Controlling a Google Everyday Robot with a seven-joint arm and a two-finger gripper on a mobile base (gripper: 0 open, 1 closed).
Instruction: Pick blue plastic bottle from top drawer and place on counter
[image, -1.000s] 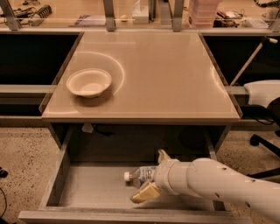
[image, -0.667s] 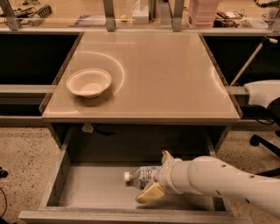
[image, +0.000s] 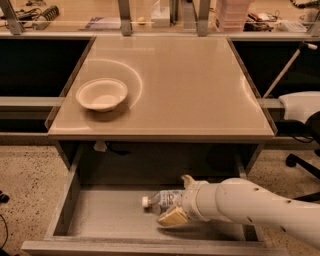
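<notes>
One blue plastic bottle between tool fingers

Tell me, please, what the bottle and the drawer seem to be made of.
The blue plastic bottle: clear plastic, by its transparent body. The top drawer: probably painted metal, matte grey, thin walls. The pincer sits at the bottle inside the drawer.

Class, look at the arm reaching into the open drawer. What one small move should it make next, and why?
Probably close the gripper on the blue plastic bottle. The bottle lies on its side in the top drawer, and the gripper's fingers sit on either side of its body, seemingly apart and not yet pressing on it. Lifting toward the counter makes sense only once the bottle is held.
</notes>
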